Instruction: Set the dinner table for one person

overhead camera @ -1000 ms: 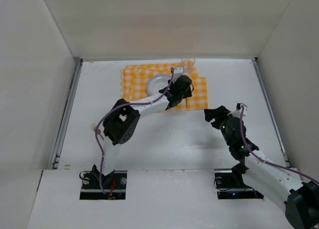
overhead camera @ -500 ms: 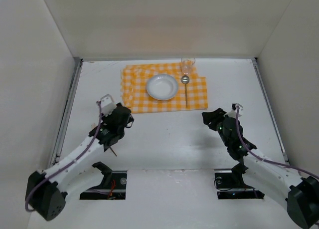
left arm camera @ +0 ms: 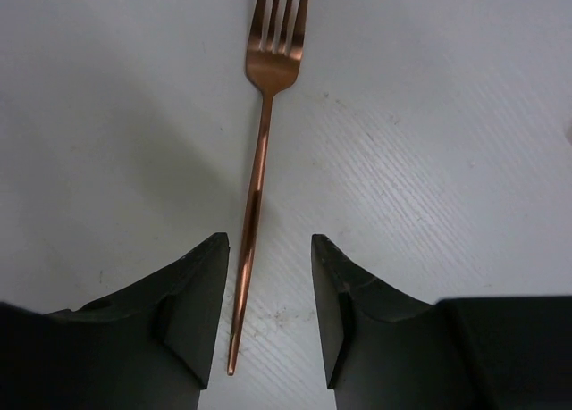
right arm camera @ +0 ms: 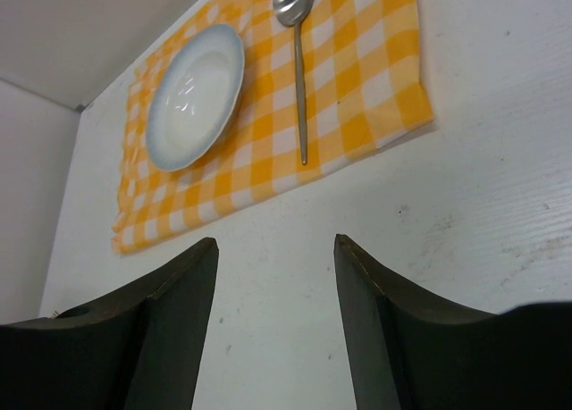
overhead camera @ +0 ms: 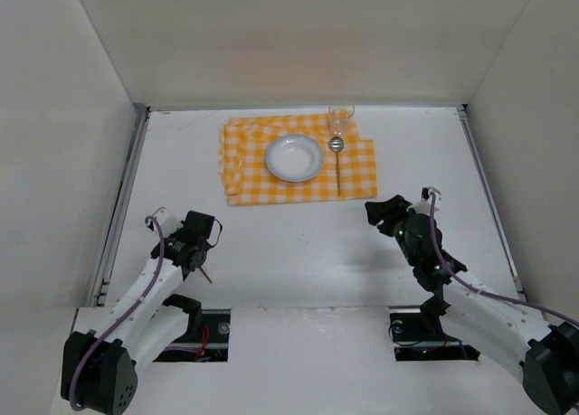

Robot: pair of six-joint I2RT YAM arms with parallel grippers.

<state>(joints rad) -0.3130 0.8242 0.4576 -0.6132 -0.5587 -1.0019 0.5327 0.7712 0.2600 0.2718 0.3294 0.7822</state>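
The dinner table [overhead camera: 298, 243] is matte white, flat, metal-railed.

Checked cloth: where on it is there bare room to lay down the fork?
The widest bare patch lies between the white plate and the left edge of the checked cloth. A narrower strip runs right of the spoon, up to the cloth's right edge. The far right corner is crowded: the glass stands by the spoon's bowl.
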